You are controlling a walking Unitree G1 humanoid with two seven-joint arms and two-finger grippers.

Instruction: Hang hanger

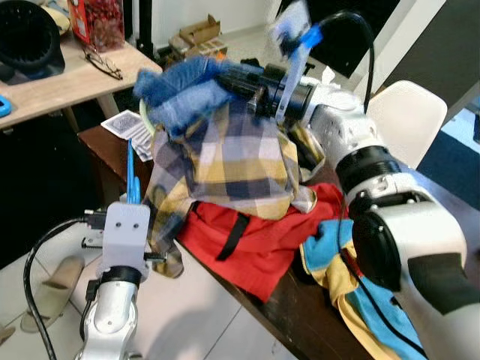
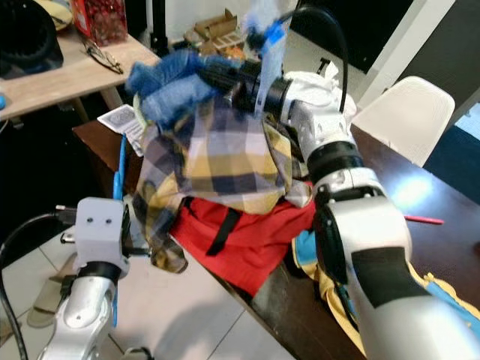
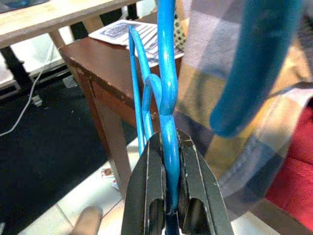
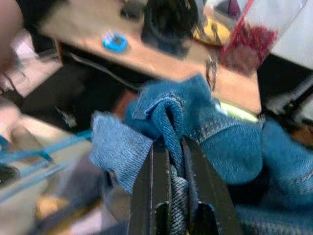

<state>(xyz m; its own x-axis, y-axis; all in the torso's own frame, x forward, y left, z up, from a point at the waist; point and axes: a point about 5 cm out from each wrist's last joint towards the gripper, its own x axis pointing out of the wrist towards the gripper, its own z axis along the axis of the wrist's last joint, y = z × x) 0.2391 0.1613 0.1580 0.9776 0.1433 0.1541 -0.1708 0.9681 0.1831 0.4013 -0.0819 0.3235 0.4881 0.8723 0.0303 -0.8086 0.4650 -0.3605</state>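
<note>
The left gripper is clamped narrow on the blue hanger, pinching its wire just below the twisted neck, so the hook stands upright and free to be set over a rail. In the head views that hanger rises at the near left, beside the corner of the dark wooden table. The right gripper is closed on a fold of blue denim garment, held high at the far side with the cloth resting on the pile of clothes. Below it a plaid shirt drapes over a red garment on the table. The left wrist view shows the grip point on the wire; the head views show the height of the denim and the pale desk at the far left.
</note>
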